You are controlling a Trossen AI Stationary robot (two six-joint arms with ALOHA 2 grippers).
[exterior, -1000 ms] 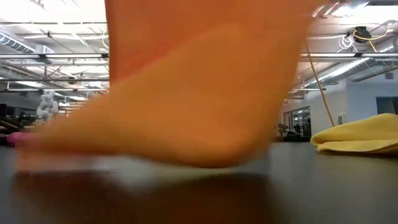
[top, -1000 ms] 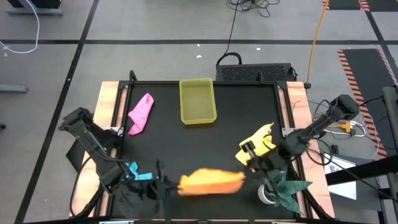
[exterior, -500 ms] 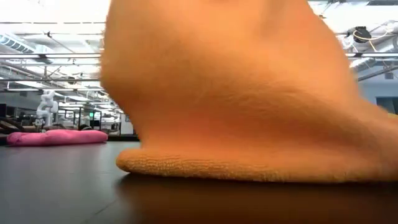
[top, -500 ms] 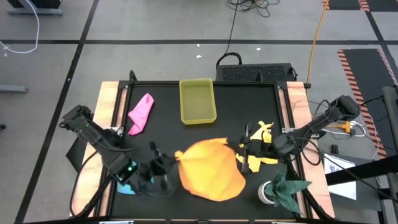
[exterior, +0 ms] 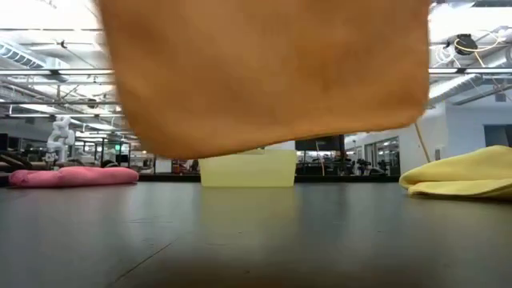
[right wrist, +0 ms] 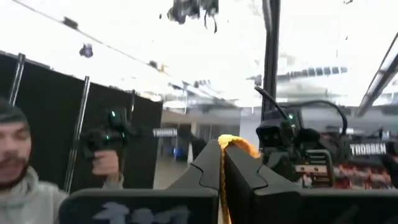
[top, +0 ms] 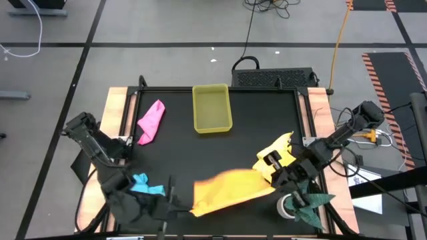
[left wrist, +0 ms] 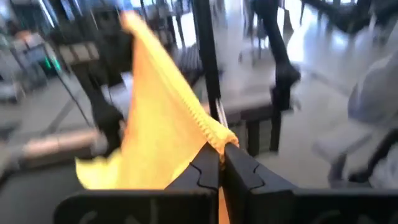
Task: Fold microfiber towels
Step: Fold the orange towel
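While the orange towel (top: 230, 191) is held clear of the table (top: 213, 143), nearer than the yellow tray (top: 211, 108), one corner is pinched by the left tool (left wrist: 221, 163) and another by the right tool (right wrist: 221, 163).

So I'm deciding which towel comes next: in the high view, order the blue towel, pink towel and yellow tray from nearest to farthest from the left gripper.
From the left gripper, at the near edge:
1. Blue towel, just to its left.
2. Pink towel, far left.
3. Yellow tray, far edge, centre.
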